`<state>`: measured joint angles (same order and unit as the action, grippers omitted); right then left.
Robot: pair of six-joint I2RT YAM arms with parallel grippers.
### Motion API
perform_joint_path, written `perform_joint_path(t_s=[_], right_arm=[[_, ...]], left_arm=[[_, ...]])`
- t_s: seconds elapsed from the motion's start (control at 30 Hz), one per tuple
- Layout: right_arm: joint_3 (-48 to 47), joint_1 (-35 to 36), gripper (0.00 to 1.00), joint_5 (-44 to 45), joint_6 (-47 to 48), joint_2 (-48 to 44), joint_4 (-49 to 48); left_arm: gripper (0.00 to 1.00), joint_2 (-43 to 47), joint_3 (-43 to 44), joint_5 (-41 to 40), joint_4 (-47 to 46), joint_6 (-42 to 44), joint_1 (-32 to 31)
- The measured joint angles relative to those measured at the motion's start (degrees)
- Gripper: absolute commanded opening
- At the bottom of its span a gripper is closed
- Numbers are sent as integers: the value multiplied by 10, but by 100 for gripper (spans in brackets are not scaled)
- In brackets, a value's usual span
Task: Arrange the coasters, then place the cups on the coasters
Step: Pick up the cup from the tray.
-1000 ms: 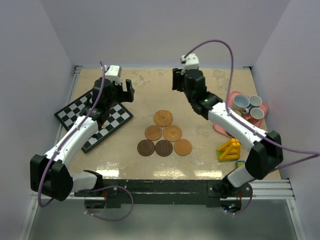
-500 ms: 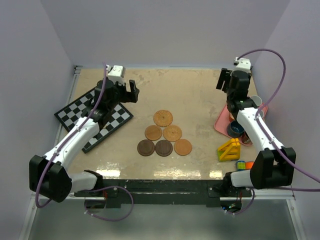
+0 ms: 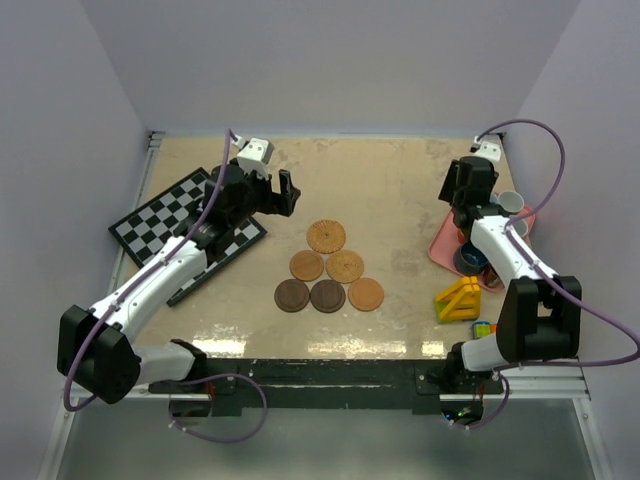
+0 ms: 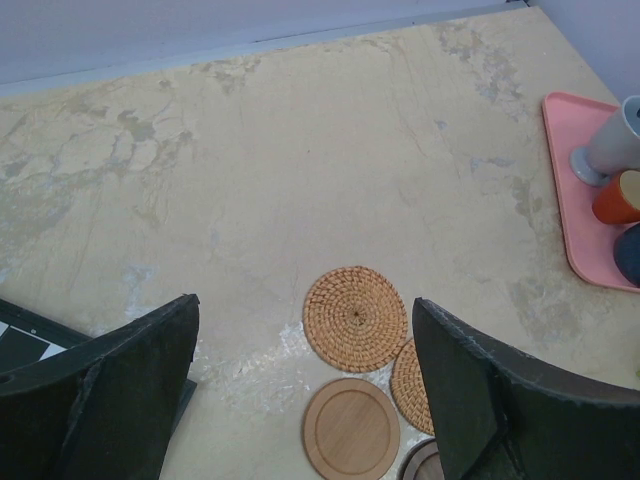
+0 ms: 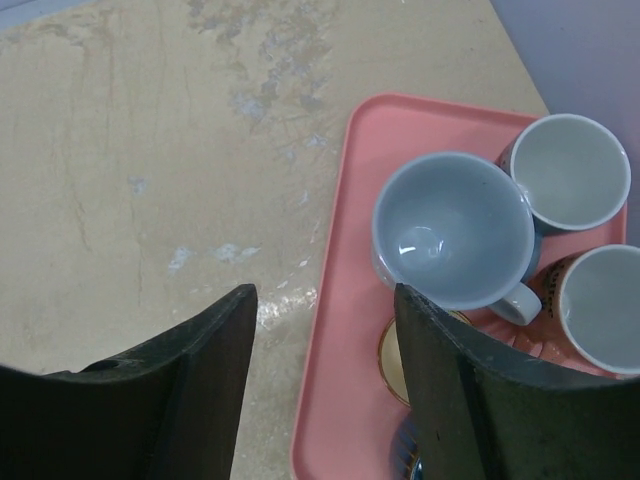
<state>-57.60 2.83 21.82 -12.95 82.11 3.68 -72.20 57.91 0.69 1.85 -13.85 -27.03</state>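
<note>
Six coasters lie in a triangle mid-table: a woven one [image 3: 326,236] at the tip, two tan ones [image 3: 307,265] below it, and a front row with two dark brown ones [image 3: 292,295]. My left gripper [image 3: 272,190] [image 4: 303,305] hovers open just left of the tip, above the woven coaster [image 4: 355,318] and a wooden coaster [image 4: 350,428]. The cups stand on the pink tray [image 3: 438,250] [image 5: 335,300]: a pale blue-grey cup [image 5: 452,228], a white cup [image 5: 570,170] [image 3: 511,203] and a dark blue cup [image 3: 467,258]. My right gripper [image 3: 468,185] [image 5: 322,295] hangs open over the tray's left rim, with nothing between its fingers.
A checkerboard [image 3: 180,225] lies at the left under my left arm. A yellow triangular frame [image 3: 460,300] and small coloured pieces [image 3: 483,328] sit in front of the tray. Walls close in on the back and both sides.
My right arm has swung from the table's back centre to the right, over the tray. My left gripper has drifted right, from the checkerboard toward the coasters.
</note>
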Motion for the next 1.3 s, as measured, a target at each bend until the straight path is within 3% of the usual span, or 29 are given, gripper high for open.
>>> perform_joint_path(t_s=[0.43,0.77,1.0,1.17,1.3], right_arm=[[0,-4,46,12,-6,76,60],[0,-22,45,12,-13,139,91],[0,-26,24,10,-12,154,92],[-3,-26,1,0,-2,154,91],[-10,-26,0,-16,8,154,93]], left_arm=[[92,0,0,5,0,-5,0],[92,0,0,10,0,-6,0],[92,0,0,12,0,-6,0],[92,0,0,12,0,-6,0],[92,0,0,11,0,-6,0]])
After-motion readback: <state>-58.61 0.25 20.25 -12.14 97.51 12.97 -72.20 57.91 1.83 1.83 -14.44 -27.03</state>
